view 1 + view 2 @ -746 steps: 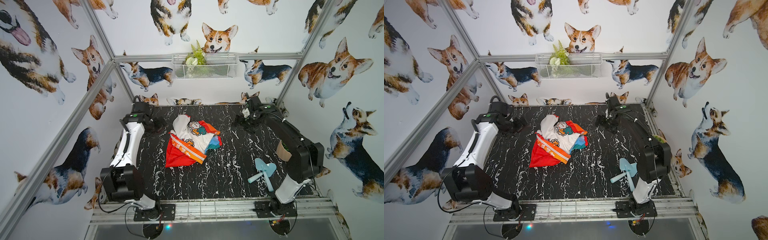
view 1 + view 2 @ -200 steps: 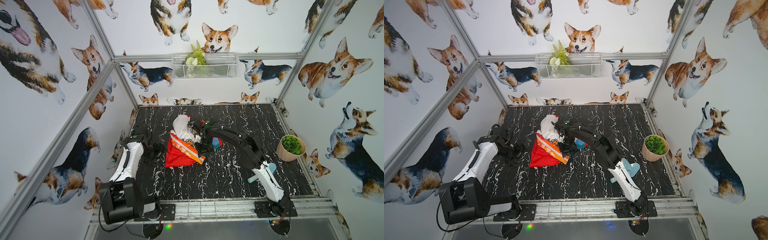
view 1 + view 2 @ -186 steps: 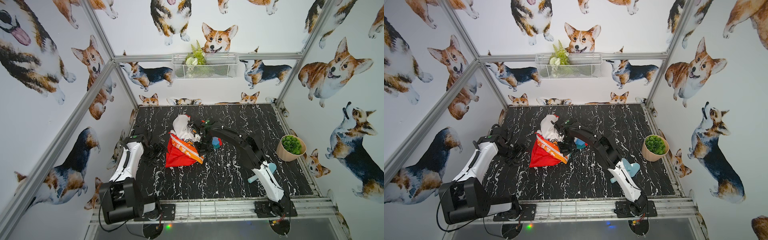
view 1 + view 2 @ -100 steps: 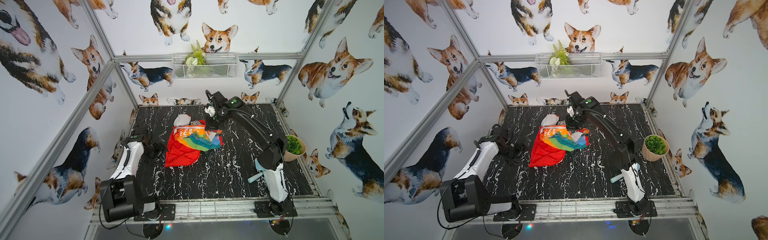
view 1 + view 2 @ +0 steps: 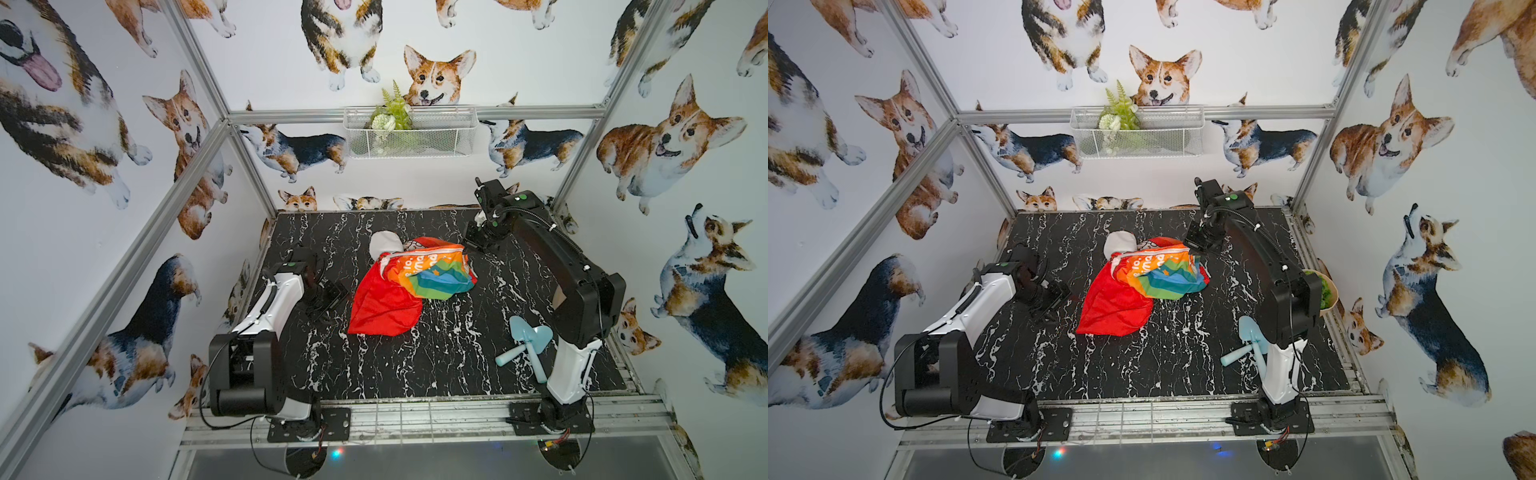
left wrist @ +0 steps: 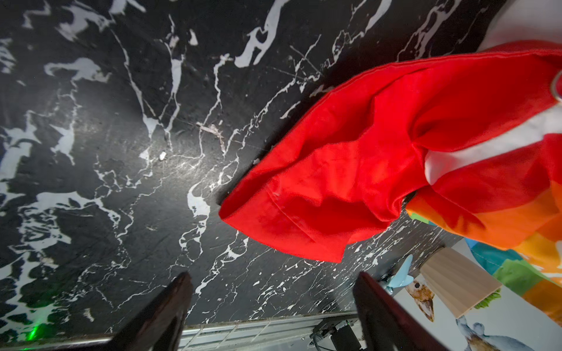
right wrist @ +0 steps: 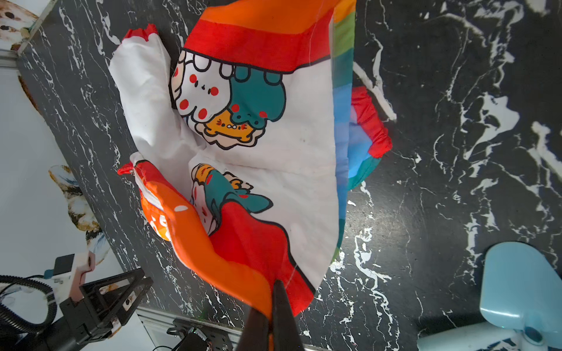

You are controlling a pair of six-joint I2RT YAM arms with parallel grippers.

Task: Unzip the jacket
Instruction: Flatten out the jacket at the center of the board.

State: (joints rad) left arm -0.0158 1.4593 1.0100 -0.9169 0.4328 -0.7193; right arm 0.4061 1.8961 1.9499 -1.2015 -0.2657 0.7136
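The jacket (image 5: 415, 282) lies crumpled mid-table, its red hood (image 5: 382, 309) toward the front, the rainbow half (image 5: 1163, 274) on top and a white sleeve (image 5: 384, 243) behind. My right gripper (image 5: 471, 246) is at the jacket's back right corner, shut on the orange-red hem (image 7: 267, 291) and holding it well off the table. The right wrist view shows the white cartoon side (image 7: 258, 121) and a white strip like a zipper (image 7: 147, 193). My left gripper (image 5: 332, 294) stands open left of the hood, apart from it, with nothing between its fingers (image 6: 170, 304).
A light blue toy shovel (image 5: 525, 347) lies at the front right beside the right arm's base. A tan pot with a green plant (image 5: 1323, 291) sits at the right edge behind that arm. A wire basket (image 5: 409, 133) hangs on the back wall.
The right gripper closed on the jacket's hem and pulled it up and to the back right, turning the rainbow side up. The left arm has moved down and sideways and stayed open.
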